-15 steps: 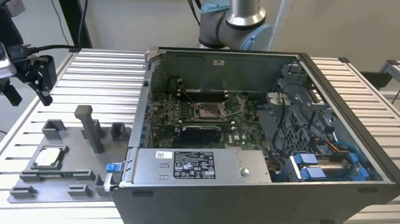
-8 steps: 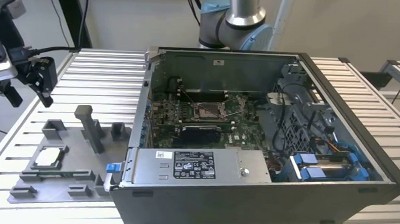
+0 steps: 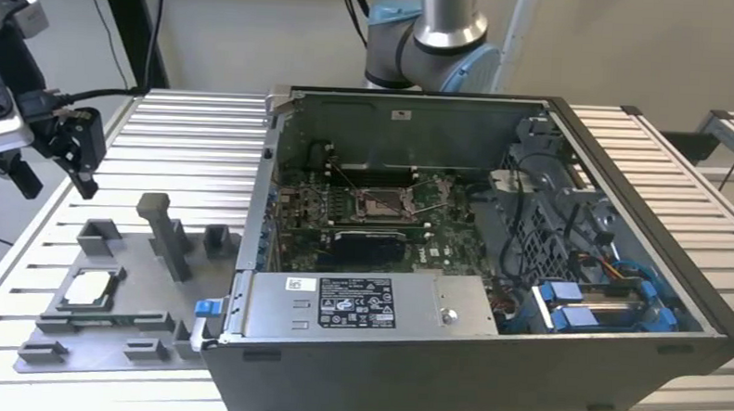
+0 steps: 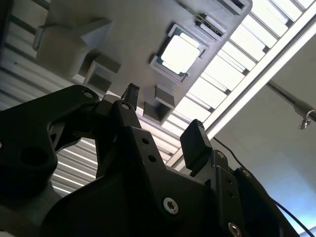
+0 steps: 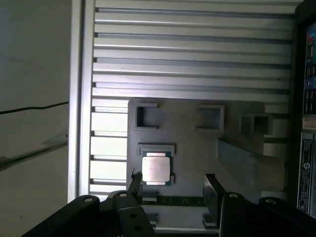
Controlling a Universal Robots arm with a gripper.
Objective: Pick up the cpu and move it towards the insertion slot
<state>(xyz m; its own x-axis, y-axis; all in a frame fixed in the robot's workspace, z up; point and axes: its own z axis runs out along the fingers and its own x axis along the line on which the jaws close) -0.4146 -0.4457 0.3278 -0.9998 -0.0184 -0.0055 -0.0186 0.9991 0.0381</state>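
**Operator:** What is the state of the end effector?

**Guide:** You will find the gripper [image 3: 56,190] released. In both wrist views its two black fingers [image 5: 211,183] stand well apart, and nothing is held between them [image 4: 163,116]. In the exterior view it hangs in the air above the grey tray [image 3: 140,298], towards the tray's far corner on the exterior view's left, and touches nothing.

**Operator:** Where is the cpu?

**Guide:** The cpu [image 3: 91,289] lies flat in a square recess of the grey tray, silvery face up. In the first wrist view you see it [image 5: 157,169] on the tray [image 5: 192,153] below the spread fingers, nearer to one of them. The second wrist view shows it [image 4: 180,54] seated in the same recess, apart from the fingertips.

**Operator:** And the insertion slot?

**Guide:** The insertion slot [image 3: 386,202] sits on the green motherboard inside the open computer case [image 3: 459,367]. The case stands just beside the tray, on the exterior view's right. The slot is well apart from the tray and from the gripper.
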